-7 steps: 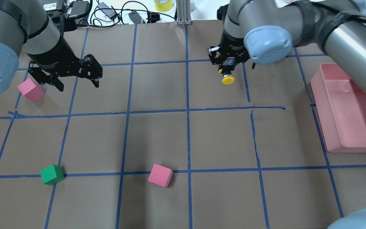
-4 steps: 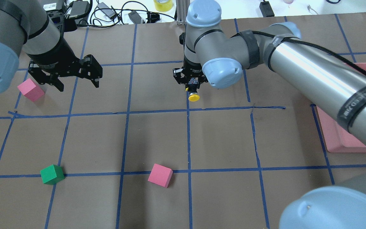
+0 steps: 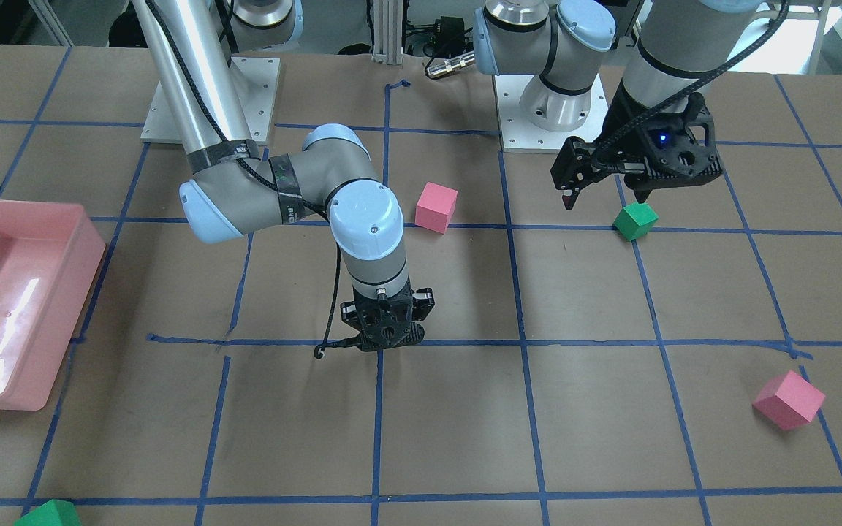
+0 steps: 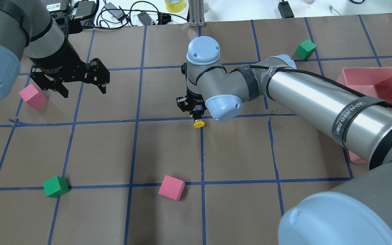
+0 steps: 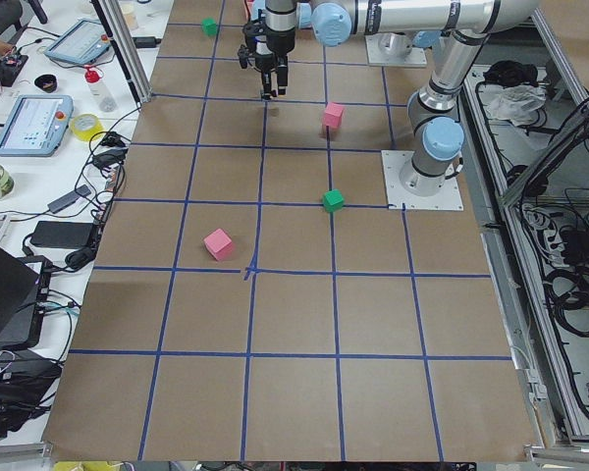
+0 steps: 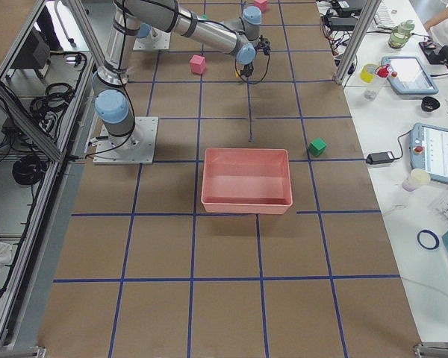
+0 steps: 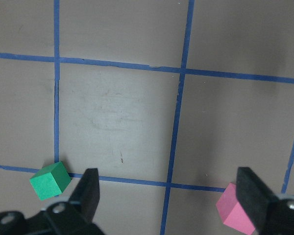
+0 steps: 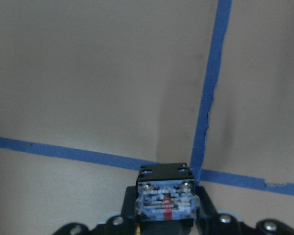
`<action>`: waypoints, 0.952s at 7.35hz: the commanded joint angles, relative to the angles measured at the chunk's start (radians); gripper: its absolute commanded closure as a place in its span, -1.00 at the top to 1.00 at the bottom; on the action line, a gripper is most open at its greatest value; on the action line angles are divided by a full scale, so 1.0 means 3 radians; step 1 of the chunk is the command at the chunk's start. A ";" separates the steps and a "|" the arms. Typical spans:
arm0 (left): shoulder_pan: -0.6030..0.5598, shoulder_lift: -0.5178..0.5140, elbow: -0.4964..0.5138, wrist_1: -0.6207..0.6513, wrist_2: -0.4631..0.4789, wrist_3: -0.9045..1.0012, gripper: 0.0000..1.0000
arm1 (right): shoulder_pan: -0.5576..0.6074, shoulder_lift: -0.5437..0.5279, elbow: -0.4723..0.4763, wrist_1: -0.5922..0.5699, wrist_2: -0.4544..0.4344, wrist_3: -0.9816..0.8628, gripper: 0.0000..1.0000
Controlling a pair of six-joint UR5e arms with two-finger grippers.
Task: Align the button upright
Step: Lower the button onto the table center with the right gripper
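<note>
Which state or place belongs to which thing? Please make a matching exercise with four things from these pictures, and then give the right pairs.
Things:
1. button
2. left gripper
3. right gripper
4. pink bin

States or places:
A. open, with nothing between its fingers
B. standing on the table on the robot's right side
C. gripped, with its yellow cap pointing away from the wrist
D. shut on a small part, near a crossing of blue tape lines

Right pairs: 1-C, 2-A, 3-D, 4-B
</note>
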 commanded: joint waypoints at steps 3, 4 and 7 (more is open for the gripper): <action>0.0000 0.0000 -0.0005 -0.0010 0.0002 0.0001 1.00 | 0.0048 0.0029 0.0019 -0.0043 0.0002 0.0002 -0.20; 0.0000 0.0000 -0.0005 -0.0005 -0.0003 -0.0004 1.00 | 0.0042 0.0008 0.0024 -0.0033 0.0002 0.0007 0.57; 0.0000 0.0000 -0.0005 -0.0005 0.0002 -0.0004 1.00 | 0.0027 -0.0195 -0.0052 0.0008 0.0007 -0.0013 1.00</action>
